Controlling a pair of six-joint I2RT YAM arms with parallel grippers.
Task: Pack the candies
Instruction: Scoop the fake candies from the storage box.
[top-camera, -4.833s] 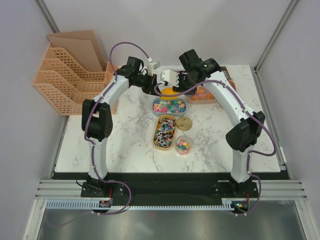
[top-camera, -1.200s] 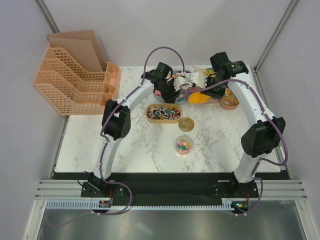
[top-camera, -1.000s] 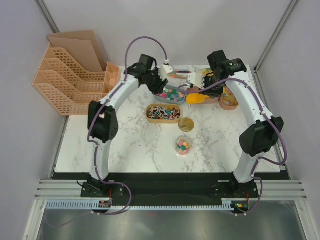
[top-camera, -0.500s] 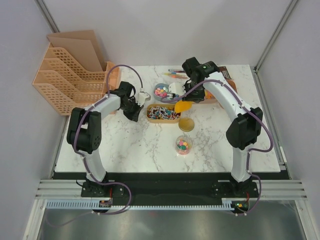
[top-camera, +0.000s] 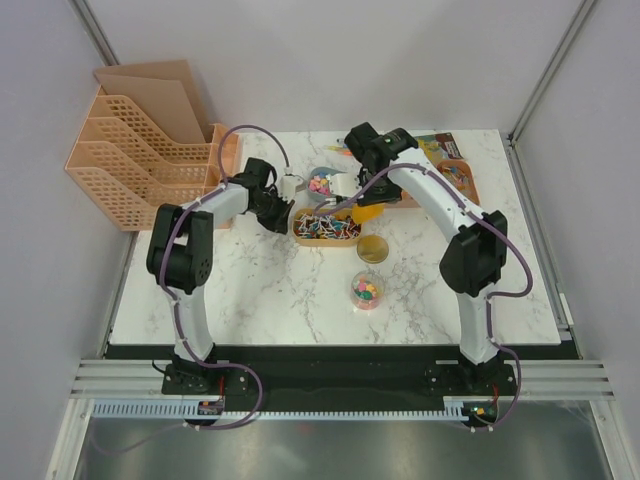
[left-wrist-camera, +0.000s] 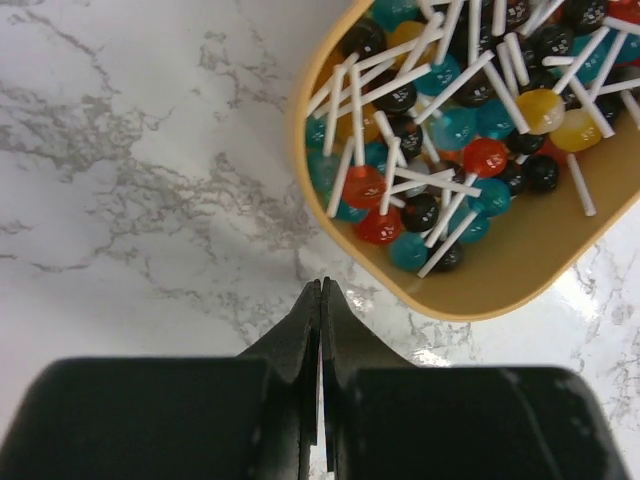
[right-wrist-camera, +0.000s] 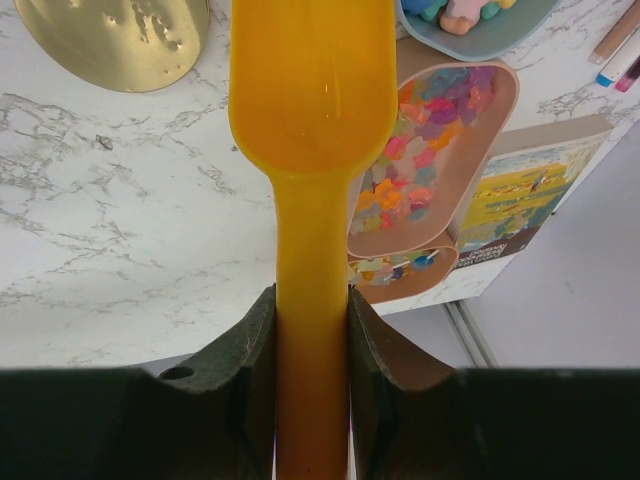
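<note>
Mixed bright candies fill a small blue bowl (top-camera: 322, 183), a clear round tub (top-camera: 367, 290) and a pink tray (top-camera: 457, 178) at the back right. The pink tray's candies (right-wrist-camera: 425, 140) also show in the right wrist view. My right gripper (top-camera: 352, 196) (right-wrist-camera: 311, 300) is shut on the handle of a yellow-orange scoop (top-camera: 368, 212) (right-wrist-camera: 310, 90). The scoop is empty and hangs above the table, between the gold lid and the pink tray. My left gripper (top-camera: 284, 200) (left-wrist-camera: 322, 285) is shut and empty, just off the left end of the lollipop tray (top-camera: 325, 226) (left-wrist-camera: 400, 295).
A gold round lid (top-camera: 373, 249) (right-wrist-camera: 110, 35) lies by the right end of the lollipop tray. Coloured pens (top-camera: 338, 151) and a printed booklet (right-wrist-camera: 510, 200) lie at the back. An orange file rack (top-camera: 140, 160) stands at the back left. The blue bowl's rim (right-wrist-camera: 490, 40) is beyond the scoop.
My left gripper has moved a little back and right to the lollipop tray's left end. My right arm has swung left; the scoop stays near the tray's right end.
</note>
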